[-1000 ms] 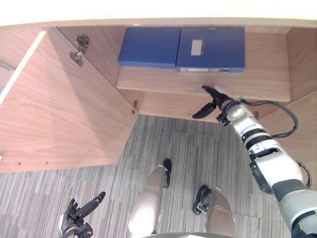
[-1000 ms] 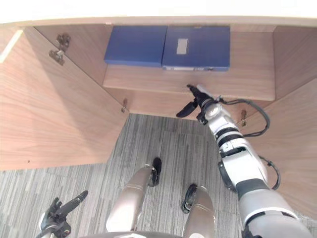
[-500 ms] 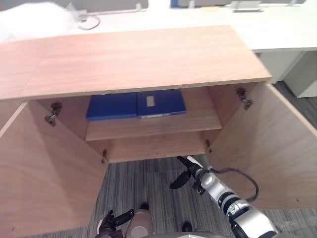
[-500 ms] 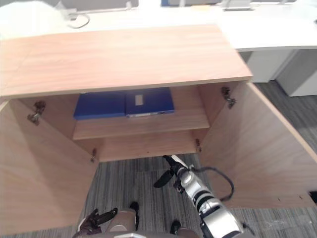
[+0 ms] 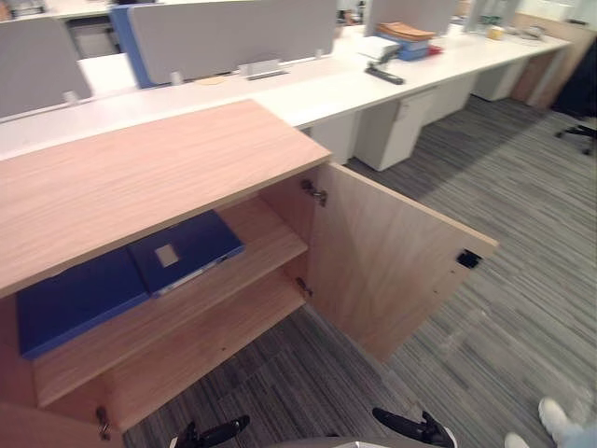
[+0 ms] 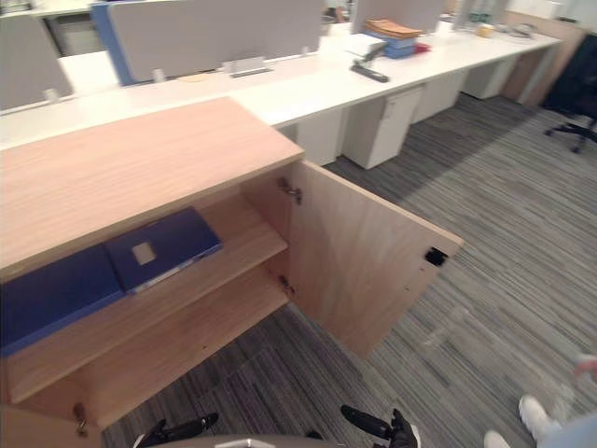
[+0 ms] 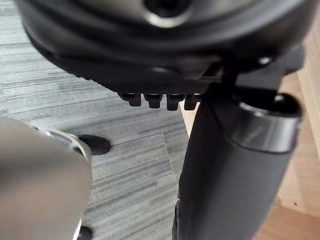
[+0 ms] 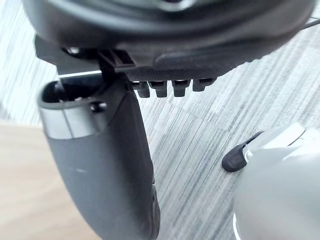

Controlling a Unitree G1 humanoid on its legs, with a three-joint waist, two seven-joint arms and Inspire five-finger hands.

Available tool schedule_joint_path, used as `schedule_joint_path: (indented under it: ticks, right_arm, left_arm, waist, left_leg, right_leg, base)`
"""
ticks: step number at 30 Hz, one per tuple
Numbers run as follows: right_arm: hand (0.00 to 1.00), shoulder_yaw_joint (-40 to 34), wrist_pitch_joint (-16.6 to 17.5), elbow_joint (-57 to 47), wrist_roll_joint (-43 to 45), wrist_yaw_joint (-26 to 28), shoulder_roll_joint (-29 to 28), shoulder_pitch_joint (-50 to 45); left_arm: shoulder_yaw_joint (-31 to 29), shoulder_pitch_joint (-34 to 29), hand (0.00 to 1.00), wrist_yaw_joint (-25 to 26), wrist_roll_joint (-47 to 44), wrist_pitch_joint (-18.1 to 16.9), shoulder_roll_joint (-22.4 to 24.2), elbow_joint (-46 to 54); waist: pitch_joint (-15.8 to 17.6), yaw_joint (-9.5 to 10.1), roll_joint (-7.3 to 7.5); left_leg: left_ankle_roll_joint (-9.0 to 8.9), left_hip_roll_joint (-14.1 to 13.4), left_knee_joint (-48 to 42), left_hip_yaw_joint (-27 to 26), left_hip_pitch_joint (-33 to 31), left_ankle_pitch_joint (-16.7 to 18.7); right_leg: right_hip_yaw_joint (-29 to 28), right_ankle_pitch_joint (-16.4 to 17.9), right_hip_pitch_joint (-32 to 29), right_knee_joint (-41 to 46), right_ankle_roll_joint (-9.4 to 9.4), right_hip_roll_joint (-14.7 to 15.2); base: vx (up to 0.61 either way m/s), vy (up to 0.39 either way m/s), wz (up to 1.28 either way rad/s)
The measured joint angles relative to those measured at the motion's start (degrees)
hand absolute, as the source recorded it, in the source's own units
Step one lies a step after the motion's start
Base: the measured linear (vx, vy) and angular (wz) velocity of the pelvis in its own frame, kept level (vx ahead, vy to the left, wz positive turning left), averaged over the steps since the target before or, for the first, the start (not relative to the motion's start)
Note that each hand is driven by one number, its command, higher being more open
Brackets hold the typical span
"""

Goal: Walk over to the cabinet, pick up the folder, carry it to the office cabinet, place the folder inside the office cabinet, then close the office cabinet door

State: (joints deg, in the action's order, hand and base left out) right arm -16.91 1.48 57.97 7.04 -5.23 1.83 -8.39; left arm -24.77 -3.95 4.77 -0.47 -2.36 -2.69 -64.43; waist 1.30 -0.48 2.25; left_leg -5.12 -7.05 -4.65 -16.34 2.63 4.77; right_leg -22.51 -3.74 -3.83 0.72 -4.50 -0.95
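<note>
- The cabinet [image 5: 140,177] stands open in front of the robot. The labelled blue folder [image 5: 187,250] lies flat on the upper shelf [image 5: 266,254], touching a second blue folder [image 5: 70,301] beside it.
- The left hand [image 5: 213,434] and the right hand [image 5: 410,429] both hang low over the carpet, well apart from the shelf. Their fingers are loose and fairly straight, and they hold nothing.
- To my eye the folder is already put away, so closing the door is the step in hand.
- The right-hand door [image 5: 392,261] swings wide out into the room. The next move calls for the right hand to come up behind its outer edge and push it round towards the hinges.
- A person's shoe [image 5: 557,417] shows on the floor nearby, clear of the door's swing as far as I can judge.
</note>
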Motion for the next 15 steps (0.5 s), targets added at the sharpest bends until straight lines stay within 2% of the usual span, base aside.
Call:
schedule_joint_path:
  ticks: [3,4,5,6,7,8,9,10,12,15]
  right_arm:
    - [1.0,-2.5,-0.3,-2.5,0.3,-0.3,-1.5,-1.0]
    - [1.0,-2.8,-0.7,-4.0,0.3,-0.4,-1.5,-0.9]
    - [1.0,-3.5,-0.8,-6.0,0.3,-0.4,-1.6,0.1]
    - [1.0,-3.4,-0.7,-6.7,0.2,-0.5,-1.7,0.4]
    - [1.0,-3.4,-0.7,-7.8,0.2,-0.7,-1.9,0.7]
    - [1.0,-3.4,-0.8,-8.0,0.1,-1.2,-1.9,0.5]
    - [1.0,-3.5,-0.8,-8.2,0.1,-1.5,-1.8,0.2]
    - [1.0,-4.1,-0.8,-9.2,0.0,-1.8,-1.3,-0.3]
    - [1.0,-5.0,-0.8,-11.8,-0.2,-2.3,-0.7,0.3]
    - [1.0,-5.0,-0.8,-12.1,-0.2,-2.5,1.1,2.5]
  left_arm:
    - [-1.5,0.6,1.0,-0.2,-0.2,0.0,1.4,0.1]
    - [-1.7,0.6,1.0,-0.3,-0.2,-0.1,1.9,0.3]
    - [-3.1,0.8,1.0,-0.3,-0.3,-0.1,2.7,0.2]
    - [-3.8,0.7,1.0,-0.3,-0.5,0.0,3.2,0.2]
    - [-4.6,0.6,1.0,-0.1,-1.1,0.0,3.1,0.2]
    - [-6.3,0.4,1.0,-0.1,-1.2,0.0,3.0,0.3]
    - [-7.1,0.1,1.0,-0.1,-1.3,0.0,3.1,0.7]
    - [-8.3,-1.1,1.0,-0.2,-1.5,0.0,3.9,1.4]
    - [-10.4,-2.6,1.0,-0.3,-1.9,0.1,5.0,2.0]
    - [-10.7,-4.8,1.0,-0.2,-3.2,0.6,4.2,1.7]
  waist:
    - [0.7,-0.06,-0.65]
    - [1.2,0.48,-1.4]
    - [1.9,1.21,-2.15]
    - [2.4,1.48,-2.8]
    - [2.9,1.43,-2.54]
    - [3.0,1.43,-2.17]
    - [3.0,1.43,-2.37]
    - [2.1,1.51,-3.14]
    - [0.8,1.95,-4.48]
    - [0.0,2.94,-4.54]
  left_leg:
    - [-0.08,-1.3,-3.2,-5.3,0.9,2.0]
    - [0.35,-2.5,-4.2,-8.1,1.0,2.4]
    - [0.5,-3.8,-5.2,-11.1,1.7,2.8]
    - [0.46,-4.2,-5.7,-12.5,1.9,3.0]
    - [0.07,-4.6,-7.1,-13.8,2.3,3.7]
    - [-0.61,-5.1,-8.4,-14.0,3.0,4.7]
    - [-0.92,-5.5,-8.7,-14.0,3.6,5.0]
    - [-1.17,-6.2,-8.1,-14.1,4.4,5.1]
    - [-1.82,-6.8,-5.8,-13.7,4.4,5.1]
    - [-1.82,-6.7,-2.5,-10.3,4.5,4.6]
  right_leg:
    - [-3.8,-1.0,-0.5,-0.3,0.39,-1.2]
    - [0.8,0.3,-1.9,0.6,2.62,-0.5]
    - [11.3,2.1,-3.5,2.6,4.93,1.8]
    - [17.3,2.2,-4.8,4.5,4.89,3.6]
    - [28.8,2.2,-6.4,9.2,4.91,8.2]
    - [34.9,1.6,-5.9,11.7,4.36,10.3]
    - [35.1,1.8,-5.4,12.2,3.2,10.3]
    - [35.1,2.2,-4.9,11.8,2.36,8.7]
    - [34.8,1.7,-4.8,8.5,1.84,6.4]
    - [33.6,-2.5,-2.1,0.0,2.37,2.8]
  base:
    - [-0.08,0.037,-0.95]
    - [-0.07,0.012,-1.19]
    - [-0.07,0.02,-1.27]
    - [-0.04,0.051,-1.1]
    - [-0.02,0.016,-0.57]
    - [0.0,-0.009,-0.33]
    - [0.04,-0.107,-0.1]
    - [0.06,-0.118,-0.13]
    - [0.06,-0.113,-0.31]
    - [0.06,-0.084,-0.42]
